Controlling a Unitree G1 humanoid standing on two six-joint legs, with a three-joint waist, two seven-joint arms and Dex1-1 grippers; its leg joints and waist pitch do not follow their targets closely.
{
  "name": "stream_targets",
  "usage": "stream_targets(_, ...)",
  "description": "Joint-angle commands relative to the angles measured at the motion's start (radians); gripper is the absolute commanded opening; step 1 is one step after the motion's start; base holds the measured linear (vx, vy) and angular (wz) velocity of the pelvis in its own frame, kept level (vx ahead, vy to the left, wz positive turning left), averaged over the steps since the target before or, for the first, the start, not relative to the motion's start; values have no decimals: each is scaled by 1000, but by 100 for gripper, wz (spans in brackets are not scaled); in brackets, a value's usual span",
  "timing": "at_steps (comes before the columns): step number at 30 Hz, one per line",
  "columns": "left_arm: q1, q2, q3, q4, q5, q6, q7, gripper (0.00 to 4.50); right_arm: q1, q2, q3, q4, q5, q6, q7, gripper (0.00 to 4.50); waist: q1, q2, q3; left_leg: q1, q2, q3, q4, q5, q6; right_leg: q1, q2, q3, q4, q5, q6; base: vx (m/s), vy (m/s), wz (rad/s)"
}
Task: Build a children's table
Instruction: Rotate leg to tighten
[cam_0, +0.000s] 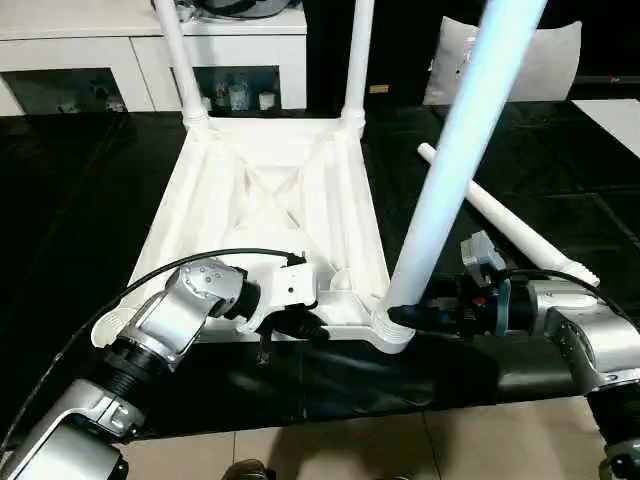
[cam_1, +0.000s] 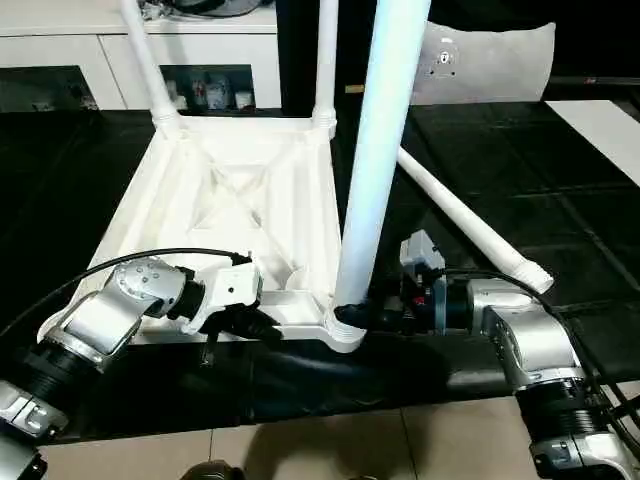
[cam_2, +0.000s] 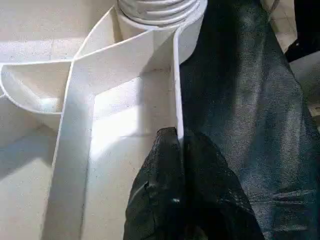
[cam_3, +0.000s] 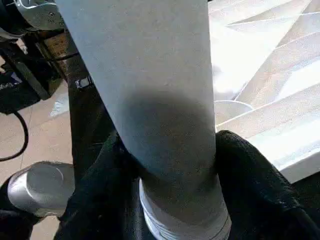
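Underside up, the white children's table (cam_0: 270, 200) lies on the black tabletop (cam_0: 80, 200), its ribs and diagonal braces facing the camera. Two white tapered legs stand upright in the far corner sockets, one on the left (cam_0: 178, 60) and one on the right (cam_0: 358, 60).

A third leg (cam_0: 450, 170) rises from the near right corner socket (cam_0: 385, 330), leaning slightly to the right as it climbs out of the head views. The right claw (cam_0: 415, 317) is clamped on this leg just above the socket. In the right wrist view its black fingers (cam_3: 250, 170) press against either side of the tube, directly over the ribbed collar at the leg's foot.

The left claw (cam_2: 179, 142) grips the table's near edge, a little left of that same corner. In the left wrist view its fingers (cam_2: 165, 165) are pinched together on the thin upright rim wall, one inside the frame and one outside over the black cover.

The fourth leg (cam_0: 510, 225) lies loose on the black tabletop to the right of the table, running diagonally behind the held leg, its ridged end nearest the robot's right forearm. A white cabinet (cam_0: 100, 50) stands beyond the far edge, and pale floor tiles (cam_0: 400, 450) show below the near edge.
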Motion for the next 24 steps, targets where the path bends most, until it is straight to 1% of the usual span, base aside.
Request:
stream_targets(1, 11, -18, -34, -3, 1, 34, -16, 0, 9, 14, 8, -36, 34, 38, -10, 208, -5, -9, -65, 9, 38, -6, -62, -124, 59, 52, -73, 40, -70, -176, -206, 0, 0, 0)
stream_targets(2, 12, -32, -23, -12, 0, 79, 16, 0, 13, 28, 4, -49, 34, 71, -54, 206, -8, -7, -62, 9, 38, -5, -64, -127, 55, 51, -73, 41, -70, -178, -207, 0, 0, 0)
stream_targets(3, 13, -56, -5, -21, -1, 134, 69, 0, 15, 50, 2, -61, 22, 98, -118, 206, -9, -8, -59, 8, 37, -6, -65, -142, 51, 50, -73, 40, -74, -206, -199, 0, 0, 0)
stream_targets(4, 15, -95, 26, -32, -4, 209, 148, 0, 12, 89, -7, -56, -6, 114, -218, 206, -13, -7, -59, 10, 38, -6, -67, -146, 44, 49, -73, 42, -73, -213, -199, 0, 0, 0)
stream_targets(5, 15, -95, 26, -32, -4, 209, 148, 0, 12, 89, -7, -56, -6, 114, -218, 206, -19, -6, -50, 9, 35, -7, -71, -176, 31, 46, -73, 40, -83, -276, -189, 0, 0, 0)
stream_targets(6, 19, -128, 48, -47, -8, 265, 208, 0, -1, 136, -25, -28, -41, 98, -326, 206, -26, -9, -49, 12, 33, -9, -73, -208, 13, 46, -77, 39, -90, -368, -164, 0, 0, 0)
stream_targets(7, 19, -140, 54, -53, -9, 283, 225, 0, -7, 156, -35, -17, -47, 97, -366, 205, -32, -10, -48, 12, 30, -11, -74, -222, 4, 45, -78, 37, -98, -432, -141, 0, 0, 0)
stream_targets(8, 19, -146, 57, -55, -9, 292, 234, 0, -10, 166, -41, -11, -49, 98, -387, 205, -37, -12, -46, 10, 28, -14, -76, -227, 3, 47, -78, 35, -102, -458, -127, 0, 0, 0)
stream_targets(9, 19, -168, 63, -64, -6, 324, 263, 0, -22, 203, -58, 7, -67, 94, -466, 204, -48, -12, -47, 6, 27, -17, -79, -234, 6, 48, -77, 34, -105, -488, -107, 0, 0, 0)
stream_targets(10, 14, -196, 70, -64, 1, 348, 302, 0, -33, 233, -66, 30, -91, 89, -538, 203, -52, -11, -47, 5, 27, -17, -78, -235, 6, 47, -77, 34, -105, -490, -102, 0, 0, 0)
stream_targets(11, 13, -200, 70, -64, 1, 350, 306, 0, -35, 236, -66, 32, -94, 89, -546, 203, -61, -9, -45, 5, 27, -16, -78, -240, 6, 42, -75, 35, -108, -487, -101, 0, 0, 0)
stream_targets(12, 5, -236, 81, -61, 7, 381, 356, 0, -51, 272, -80, 62, -123, 83, -644, 201, -73, -11, -46, 4, 24, -16, -77, -237, 3, 41, -72, 34, -108, -479, -104, 0, 0, 0)
stream_targets(13, -1, -261, 89, -60, 11, 402, 389, 0, -62, 296, -90, 81, -143, 80, -711, 201, -76, -7, -47, 2, 23, -18, -77, -230, 6, 43, -74, 34, -109, -476, -102, 0, 0, 0)
stream_targets(14, -10, -303, 110, -52, 17, 424, 451, 0, -78, 325, -110, 108, -156, 84, -798, 201, -81, -7, -47, 2, 23, -17, -76, -229, 8, 42, -72, 34, -109, -467, -104, 0, 0, 0)
stream_targets(15, -19, -339, 124, -42, 25, 432, 505, 0, -89, 347, -120, 129, -167, 66, -850, 201, -88, -8, -48, 4, 21, -14, -73, -225, 9, 39, -69, 35, -110, -448, -114, 0, 0, 0)
stream_targets(16, -24, -362, 131, -37, 30, 439, 541, 0, -95, 361, -126, 141, -175, 52, -879, 201, -88, -8, -50, 4, 21, -15, -72, -219, 11, 41, -69, 35, -108, -433, -117, 0, 0, 0)
stream_targets(17, -24, -362, 131, -37, 30, 439, 541, 0, -95, 361, -126, 141, -175, 52, -879, 201, -88, -8, -50, 4, 21, -15, -72, -219, 11, 41, -69, 35, -108, -433, -117, 0, 0, 0)
stream_targets(18, -22, -381, 128, -37, 36, 441, 570, 0, -89, 371, -120, 138, -171, 17, -854, 255, -88, -11, -52, 0, 22, -13, -71, -198, 27, 44, -68, 37, -104, -371, -128, 0, 0, 0)
stream_targets(19, -20, -380, 124, -40, 36, 443, 571, 0, -86, 374, -121, 134, -164, 14, -842, 255, -86, -10, -53, 1, 23, -12, -70, -192, 33, 43, -68, 38, -102, -346, -134, 0, 0, 0)
stream_targets(20, -17, -376, 120, -44, 39, 441, 570, 0, -84, 376, -126, 130, -156, 14, -833, 268, -84, -10, -56, 1, 24, -11, -67, -166, 47, 46, -67, 40, -96, -278, -154, 50, -8, 4)
stream_targets(21, -15, -372, 117, -48, 44, 438, 569, 0, -82, 378, -132, 127, -149, 16, -828, 271, -82, -9, -58, -4, 24, -10, -67, -132, 60, 50, -66, 39, -89, -209, -170, 50, -8, 4)
stream_targets(22, -9, -359, 113, -56, 47, 429, 557, 0, -79, 372, -133, 122, -144, 7, -812, 277, -80, -10, -58, -3, 24, -9, -66, -122, 65, 50, -65, 39, -87, -187, -177, 0, 0, 0)
stream_targets(23, -6, -351, 111, -60, 49, 423, 548, 0, -77, 366, -132, 120, -143, 0, -802, 302, -75, -9, -59, -5, 24, -9, -64, -97, 78, 54, -66, 39, -81, -130, -195, 0, 0, 0)
stream_targets(24, -1, -341, 111, -65, 43, 416, 529, 0, -71, 353, -129, 110, -139, -12, -776, 309, -74, -7, -59, -5, 25, -9, -64, -91, 80, 55, -66, 39, -79, -118, -200, 0, 0, 0)
